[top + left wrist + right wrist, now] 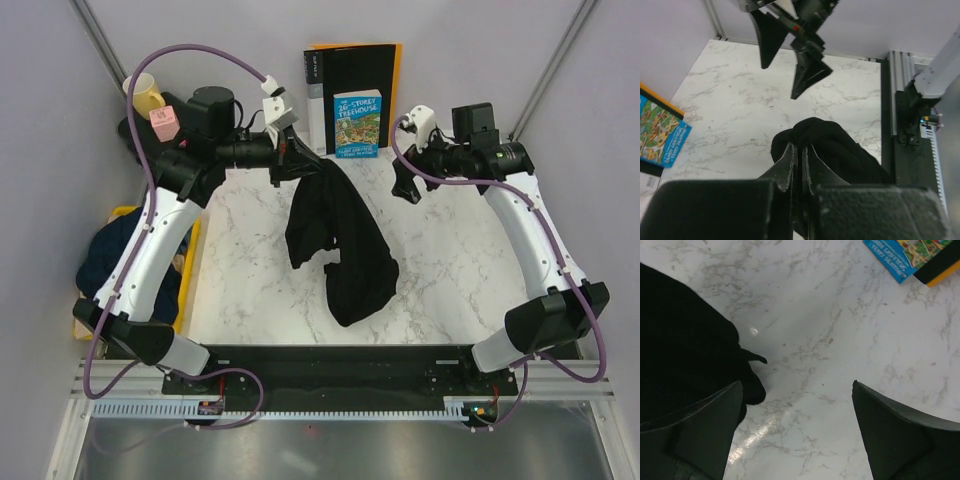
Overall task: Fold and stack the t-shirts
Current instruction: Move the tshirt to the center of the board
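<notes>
Yellow bin (192, 262): off the left edge of the surface (250, 260), partly under my left arm.
Dark navy t-shirt (112, 250): bunched inside that bin, well apart from the black one.
Left tool (800, 152): fingers pressed together, clamped on a fold of the black t-shirt (340, 250) and held up over the far middle of the surface.
Black t-shirt: hangs from my left tool in a rumpled column. Its lower end hangs free above the marble.
Black binder (350, 65): upright at the far edge, orange back to the right.
Blue book (357, 123): in front of the binder, touching it.
Right tool (796, 385): fingers spread wide apart, gripping nothing, over bare marble just right of the black t-shirt. The cloth reaches close to my left finger (715, 425); I cannot tell whether it touches.
</notes>
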You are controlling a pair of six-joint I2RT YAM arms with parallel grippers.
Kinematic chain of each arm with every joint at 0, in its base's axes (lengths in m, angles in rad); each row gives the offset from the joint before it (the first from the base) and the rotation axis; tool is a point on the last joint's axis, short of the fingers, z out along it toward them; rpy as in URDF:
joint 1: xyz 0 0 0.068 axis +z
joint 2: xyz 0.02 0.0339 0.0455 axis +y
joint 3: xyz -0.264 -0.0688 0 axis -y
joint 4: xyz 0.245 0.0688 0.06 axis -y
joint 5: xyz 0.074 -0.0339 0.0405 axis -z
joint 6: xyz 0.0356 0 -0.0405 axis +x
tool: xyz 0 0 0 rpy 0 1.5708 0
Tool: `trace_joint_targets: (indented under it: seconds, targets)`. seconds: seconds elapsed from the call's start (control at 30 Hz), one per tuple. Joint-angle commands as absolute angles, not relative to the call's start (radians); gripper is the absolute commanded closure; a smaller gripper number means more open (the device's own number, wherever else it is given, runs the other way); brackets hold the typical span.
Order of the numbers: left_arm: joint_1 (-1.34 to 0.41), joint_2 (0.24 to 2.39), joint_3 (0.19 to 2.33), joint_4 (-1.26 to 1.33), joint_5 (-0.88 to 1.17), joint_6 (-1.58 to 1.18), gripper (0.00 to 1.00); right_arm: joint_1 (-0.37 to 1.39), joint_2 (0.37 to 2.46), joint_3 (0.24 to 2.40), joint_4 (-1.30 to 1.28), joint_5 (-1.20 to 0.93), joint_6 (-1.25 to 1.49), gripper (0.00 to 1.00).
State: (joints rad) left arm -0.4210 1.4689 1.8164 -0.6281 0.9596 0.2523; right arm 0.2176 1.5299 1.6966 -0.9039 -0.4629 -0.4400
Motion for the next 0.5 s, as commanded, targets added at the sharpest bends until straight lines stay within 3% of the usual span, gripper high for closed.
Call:
trace_joint_targets:
  seconds: [0.0,0.27,0.47]
  targets:
    - [-0.431,1.491,1.83,-0.5,0.775,0.227,0.98,0.244,1.566,1.762,-0.922,-0.699,-0.432,0.02]
    - [-0.434,1.529,1.914,-0.485,0.552,0.282,0.98,0.299,1.563,1.611,-1.134,-0.753,-0.69,0.02]
    - [-0.434,1.531,1.971,-0.476,0.647,0.229,0.98,0.331,1.577,1.465,-0.807,-0.652,-0.591,0.02]
